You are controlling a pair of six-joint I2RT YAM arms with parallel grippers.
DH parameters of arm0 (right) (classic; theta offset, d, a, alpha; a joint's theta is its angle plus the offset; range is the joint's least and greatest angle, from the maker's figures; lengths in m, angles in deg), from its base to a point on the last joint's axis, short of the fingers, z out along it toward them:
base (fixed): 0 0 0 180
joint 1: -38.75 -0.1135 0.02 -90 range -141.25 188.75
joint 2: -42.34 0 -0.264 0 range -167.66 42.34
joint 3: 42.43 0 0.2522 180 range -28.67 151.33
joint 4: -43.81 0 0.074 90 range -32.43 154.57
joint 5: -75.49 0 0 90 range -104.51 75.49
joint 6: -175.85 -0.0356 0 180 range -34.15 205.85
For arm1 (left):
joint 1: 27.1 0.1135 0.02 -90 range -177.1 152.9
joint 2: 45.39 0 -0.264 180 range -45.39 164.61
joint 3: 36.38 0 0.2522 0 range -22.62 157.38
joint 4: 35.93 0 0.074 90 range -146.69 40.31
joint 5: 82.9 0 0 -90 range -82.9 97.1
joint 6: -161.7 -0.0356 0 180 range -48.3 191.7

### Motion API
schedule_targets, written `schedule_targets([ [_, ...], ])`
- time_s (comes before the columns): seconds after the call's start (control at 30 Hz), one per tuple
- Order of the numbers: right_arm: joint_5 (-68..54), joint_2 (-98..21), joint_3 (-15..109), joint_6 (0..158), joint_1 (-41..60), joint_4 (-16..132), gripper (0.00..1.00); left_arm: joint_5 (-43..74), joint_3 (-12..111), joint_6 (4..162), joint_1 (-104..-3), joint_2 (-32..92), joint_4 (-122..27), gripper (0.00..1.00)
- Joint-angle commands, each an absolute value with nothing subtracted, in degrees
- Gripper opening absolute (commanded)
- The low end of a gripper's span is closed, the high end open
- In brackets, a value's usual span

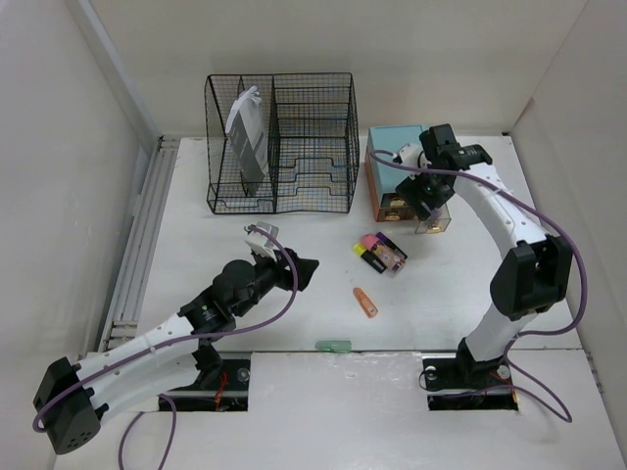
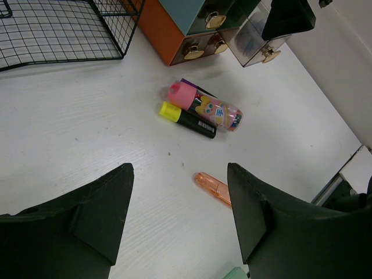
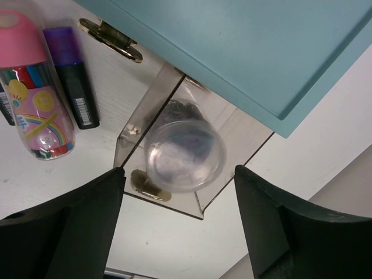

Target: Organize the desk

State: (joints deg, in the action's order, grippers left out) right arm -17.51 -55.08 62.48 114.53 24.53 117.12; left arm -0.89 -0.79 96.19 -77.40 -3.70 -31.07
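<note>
On the white desk (image 1: pixel 431 294) lie a pink pen tube (image 2: pixel 209 108), a yellow-capped highlighter (image 2: pixel 186 119) and a purple-capped marker (image 3: pixel 74 81), all side by side. An orange translucent cap (image 2: pixel 213 188) lies nearer, just beside the right finger of my left gripper (image 2: pixel 179 174). That gripper hovers open over bare desk, empty. A clear smoky drawer (image 3: pixel 131 131) is pulled out of the teal-topped drawer box (image 3: pixel 250 40). A clear round container (image 3: pixel 185 154) rests in the drawer. My right gripper (image 3: pixel 179 171) hangs open above it, fingers clear of its sides.
A black wire rack (image 1: pixel 282 142) with a grey pouch (image 1: pixel 247 132) in it stands at the back. A pale green eraser (image 1: pixel 333 345) lies near the front edge. White walls close in the left, back and right sides.
</note>
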Motion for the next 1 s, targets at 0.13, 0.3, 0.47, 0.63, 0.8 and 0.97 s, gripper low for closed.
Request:
schedule_targets([
  [0.13,-15.7,-53.5,64.8,114.7,24.3,116.8,0.88,-1.2,-1.3,95.6,-77.7,-4.8,-27.9,0.62],
  [0.3,-16.3,-47.3,61.7,114.1,24.3,111.2,0.68,-1.2,-1.3,95.6,-77.7,-4.8,-27.9,0.62],
  [0.47,-6.1,-38.6,56.3,122.7,24.9,109.6,0.00,-1.2,-1.3,95.6,-77.7,-4.8,-28.4,0.62],
  [0.63,0.4,-36.4,52.2,135.9,24.9,120.4,0.00,-1.2,-1.3,95.6,-77.7,-4.8,-28.4,0.62],
  [0.8,-3.6,-40.3,47.7,138.8,24.9,121.4,0.00,-1.2,-1.3,95.6,-77.7,-4.2,-27.9,0.58],
  [0.97,-9.4,-42.1,43.1,135.1,24.9,109.9,0.00,-1.2,-1.3,96.1,-77.7,-3.6,-27.9,0.52],
])
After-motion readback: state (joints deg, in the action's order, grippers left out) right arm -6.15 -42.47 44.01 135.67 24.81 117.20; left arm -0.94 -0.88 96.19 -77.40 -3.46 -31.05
